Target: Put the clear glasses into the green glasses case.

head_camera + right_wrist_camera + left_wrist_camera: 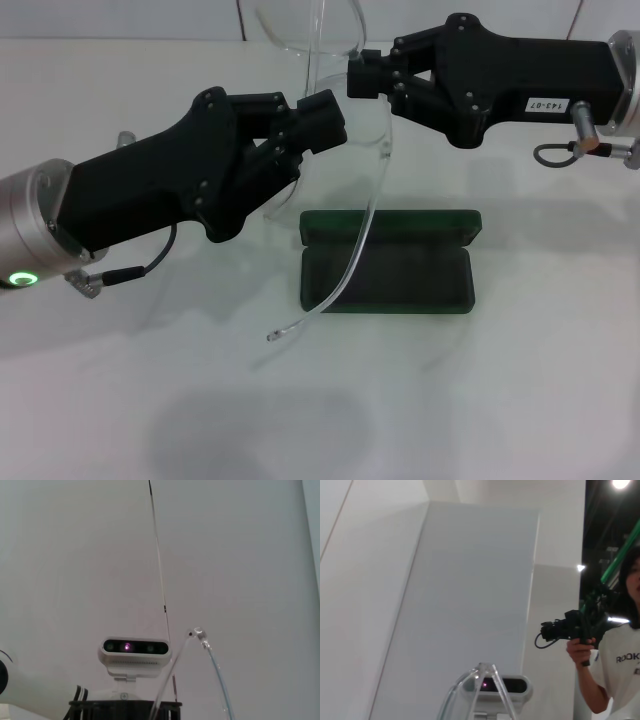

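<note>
Both grippers — left gripper (322, 118), right gripper (360, 75) — pinch the clear glasses (345, 215) aloft over the open green glasses case (390, 262); folding and lowering remain, apparently.

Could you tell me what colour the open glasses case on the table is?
Dark green, lining included; the head view shows it best.

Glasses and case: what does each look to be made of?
The glasses look like clear, colourless plastic, glossy: the table shows straight through the long thin arm, with bright glints along its edge. They hang between the left pincer and the right pincer. The case looks like a hard dark green shell with a matte lining, probably plastic or leatherette.
</note>
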Controlling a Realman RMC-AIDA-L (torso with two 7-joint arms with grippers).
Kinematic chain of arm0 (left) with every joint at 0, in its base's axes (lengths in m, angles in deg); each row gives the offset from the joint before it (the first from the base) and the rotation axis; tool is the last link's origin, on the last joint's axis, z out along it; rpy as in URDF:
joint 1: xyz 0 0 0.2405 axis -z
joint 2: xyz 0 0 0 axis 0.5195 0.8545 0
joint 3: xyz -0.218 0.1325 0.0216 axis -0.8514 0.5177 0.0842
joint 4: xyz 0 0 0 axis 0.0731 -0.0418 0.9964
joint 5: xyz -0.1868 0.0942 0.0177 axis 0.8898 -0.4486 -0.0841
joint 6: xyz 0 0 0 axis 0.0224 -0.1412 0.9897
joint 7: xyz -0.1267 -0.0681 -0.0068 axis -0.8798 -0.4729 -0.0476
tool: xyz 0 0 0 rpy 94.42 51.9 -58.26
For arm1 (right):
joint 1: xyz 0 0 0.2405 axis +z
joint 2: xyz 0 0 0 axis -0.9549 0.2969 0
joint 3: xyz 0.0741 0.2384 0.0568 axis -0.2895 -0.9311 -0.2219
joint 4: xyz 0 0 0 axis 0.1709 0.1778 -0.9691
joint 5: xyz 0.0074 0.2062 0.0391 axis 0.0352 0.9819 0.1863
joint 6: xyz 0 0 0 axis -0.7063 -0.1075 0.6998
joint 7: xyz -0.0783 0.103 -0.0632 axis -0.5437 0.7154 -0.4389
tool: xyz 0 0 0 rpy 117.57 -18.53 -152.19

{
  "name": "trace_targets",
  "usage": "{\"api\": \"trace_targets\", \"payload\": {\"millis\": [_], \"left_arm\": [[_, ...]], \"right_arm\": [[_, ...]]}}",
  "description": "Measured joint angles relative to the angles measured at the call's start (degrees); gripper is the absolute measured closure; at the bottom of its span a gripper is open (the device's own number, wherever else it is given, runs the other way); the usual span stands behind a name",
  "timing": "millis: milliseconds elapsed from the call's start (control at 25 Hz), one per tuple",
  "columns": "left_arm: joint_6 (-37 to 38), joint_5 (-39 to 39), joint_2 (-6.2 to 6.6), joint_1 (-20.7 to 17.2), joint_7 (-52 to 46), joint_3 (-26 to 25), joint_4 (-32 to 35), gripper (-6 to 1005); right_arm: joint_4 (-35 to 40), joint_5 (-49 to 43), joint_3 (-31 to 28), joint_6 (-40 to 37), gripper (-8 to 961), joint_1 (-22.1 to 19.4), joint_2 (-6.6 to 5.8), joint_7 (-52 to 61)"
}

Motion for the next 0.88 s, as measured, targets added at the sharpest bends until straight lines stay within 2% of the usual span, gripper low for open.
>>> {"api": "trace_targets", "payload": {"millis": [880], "left_arm": [[-0.88,0.48,0.03,-0.08,1.78,-0.01,-2.07,915]], "right_arm": [[-0.82,1.69,2.45,-0.18,902,-0.09,0.09,-0.25]]}}
